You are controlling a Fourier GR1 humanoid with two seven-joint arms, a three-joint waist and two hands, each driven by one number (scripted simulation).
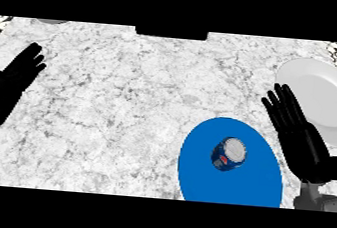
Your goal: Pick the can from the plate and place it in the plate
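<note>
The counter (127, 113) is white and grey stone with a speckled look. Two plates sit right on it. A blue plate (203, 179) lies just to the left of the right hand (302, 141), close to its fingers. A white plate (324, 98) lies just past that hand's fingertips, a bit to the right. The part of the counter next to the left hand (7, 91) is plain stone.

one can (229, 154), two plates (blue plate (196, 173), white plate (317, 92)), two hands (left hand (7, 91), right hand (300, 134))
</note>
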